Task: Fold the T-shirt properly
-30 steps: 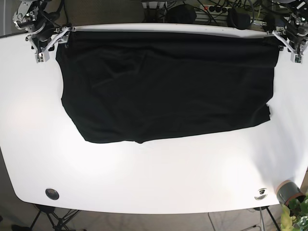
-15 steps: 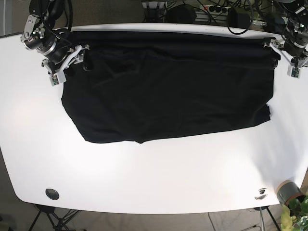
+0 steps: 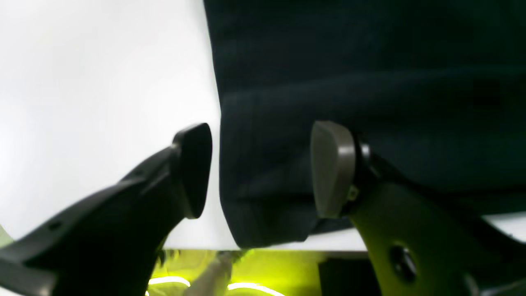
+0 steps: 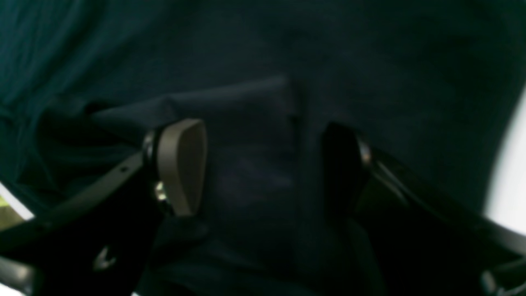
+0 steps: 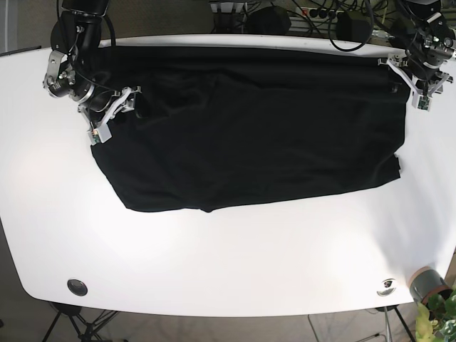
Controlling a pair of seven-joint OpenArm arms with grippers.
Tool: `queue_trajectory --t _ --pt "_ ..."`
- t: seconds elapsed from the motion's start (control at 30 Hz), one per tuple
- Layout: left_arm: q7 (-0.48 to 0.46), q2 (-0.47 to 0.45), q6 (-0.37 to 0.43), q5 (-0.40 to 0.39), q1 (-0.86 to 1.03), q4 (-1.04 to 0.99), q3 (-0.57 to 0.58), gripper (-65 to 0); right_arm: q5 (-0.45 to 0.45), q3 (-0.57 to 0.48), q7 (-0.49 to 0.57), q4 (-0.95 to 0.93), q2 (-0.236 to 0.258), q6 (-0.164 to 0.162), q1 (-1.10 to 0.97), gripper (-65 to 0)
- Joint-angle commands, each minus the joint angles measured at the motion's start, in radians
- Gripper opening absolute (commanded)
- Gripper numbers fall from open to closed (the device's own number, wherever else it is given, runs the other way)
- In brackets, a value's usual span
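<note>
While the black T-shirt (image 5: 249, 128) lies spread flat over the far half of the white counter (image 5: 214, 263), its upper edge runs along the counter's far rim and its lower hem slants from the left side of the base view down toward the middle. At the shirt's far corner on the right of the base view sits the left gripper (image 5: 413, 82), and the left wrist view shows the cloth's folded corner (image 3: 263, 197) lying between its two fingers: the dark finger (image 3: 193, 168) stands over bare counter just beside the shirt's edge, the grey-padded finger (image 3: 333, 168) over the fabric, with a clear gap on both sides, so this gripper is spread and holds nothing. Its arm reaches in from the far right corner, wrist angled down toward the counter's rim. On the left of the base view the right gripper (image 5: 114, 114) rests over the shirt's upper left area, a little in from the corner. In the right wrist view its fingers are likewise spread wide, the grey pad (image 4: 183, 164) on one side and the dark finger (image 4: 341, 164) on the other, and a raised wrinkle of fabric (image 4: 246, 123) lies between them without being pinched. That arm comes down from the far left corner and bends inward over the cloth. Near the counter's front edge sit a dark round grommet (image 5: 77, 287) and a small metallic fitting (image 5: 387, 285).
</note>
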Motion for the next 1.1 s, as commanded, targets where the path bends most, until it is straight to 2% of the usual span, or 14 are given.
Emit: queue_trajectory --t 0.0,0.13,0.63,0.7,0.8,0.87,1.0,1.07 --pt "-0.019 -0.017 0.002 -0.008 -0.002 0.002 -0.007 -33.5 0.016 0.0 0.018 -0.015 0.013 0.006 0.025 -22.0" --pt "-0.019 -0.017 0.002 -0.008 -0.002 -0.016 -0.006 -39.2 0.016 -0.017 0.018 -0.027 0.013 0.007 0.031 -22.0" --pt "-0.019 -0.019 0.002 -0.008 -0.002 -0.03 -0.006 -39.7 0.017 -0.06 0.019 -0.024 0.004 0.007 0.028 -22.7" --pt "-0.019 -0.019 0.002 -0.008 -0.002 -0.03 -0.006 -39.7 0.017 -0.069 0.019 -0.024 0.004 0.007 0.028 -26.3" --pt "-0.019 -0.019 0.002 -0.008 -0.003 -0.031 -0.006 -39.7 0.017 -0.078 0.019 -0.025 0.004 0.007 0.028 -36.6" --pt "-0.019 -0.019 0.002 -0.008 -0.003 -0.031 -0.006 -39.7 0.017 -0.079 0.019 -0.027 0.004 0.007 0.031 -48.5" --pt "-0.019 -0.019 0.002 -0.008 -0.003 -0.031 -0.006 -39.7 0.017 -0.081 0.019 -0.024 0.004 0.007 0.034 -63.3" --pt "-0.019 -0.019 0.002 -0.008 -0.003 -0.031 -0.006 -39.7 0.02 -0.084 0.019 -0.022 0.004 0.007 0.034 -62.3"
